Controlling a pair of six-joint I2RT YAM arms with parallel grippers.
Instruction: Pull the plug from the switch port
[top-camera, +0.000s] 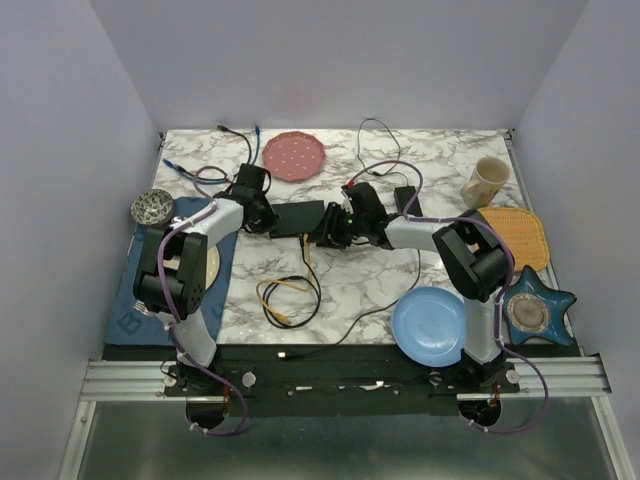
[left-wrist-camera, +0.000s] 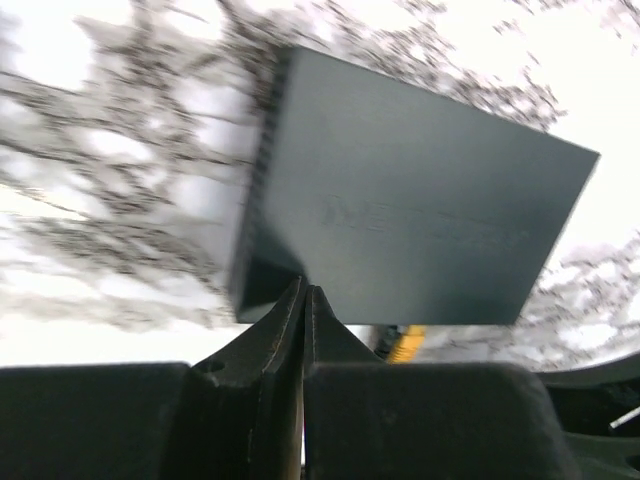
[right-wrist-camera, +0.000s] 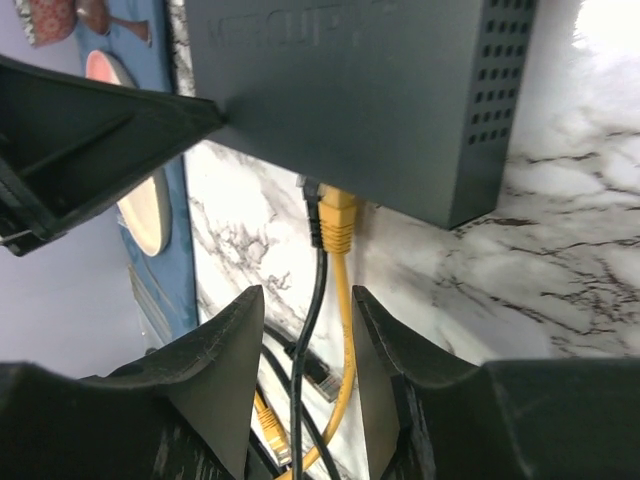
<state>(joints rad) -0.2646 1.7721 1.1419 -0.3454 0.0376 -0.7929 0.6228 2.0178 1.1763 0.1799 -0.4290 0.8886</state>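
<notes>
The switch (top-camera: 298, 218) is a flat black box lying mid-table. A yellow plug (right-wrist-camera: 338, 218) and a black plug (right-wrist-camera: 312, 200) sit in sockets on its near edge. My right gripper (right-wrist-camera: 307, 292) is open just below them, and the yellow cable (right-wrist-camera: 347, 330) and black cable run between its fingers without being gripped. From above, it (top-camera: 332, 234) is at the switch's right end. My left gripper (left-wrist-camera: 305, 292) is shut and empty, its tips against the switch's (left-wrist-camera: 420, 220) left end. It also shows in the top view (top-camera: 267, 221).
A pink plate (top-camera: 294, 155) lies at the back and a mug (top-camera: 487, 181) at the back right. An orange mat (top-camera: 520, 235), blue plate (top-camera: 430, 325) and star dish (top-camera: 540, 308) are on the right. A grinder (top-camera: 152, 207) and blue mat (top-camera: 135, 300) are on the left. Loose cables (top-camera: 285, 300) lie in front.
</notes>
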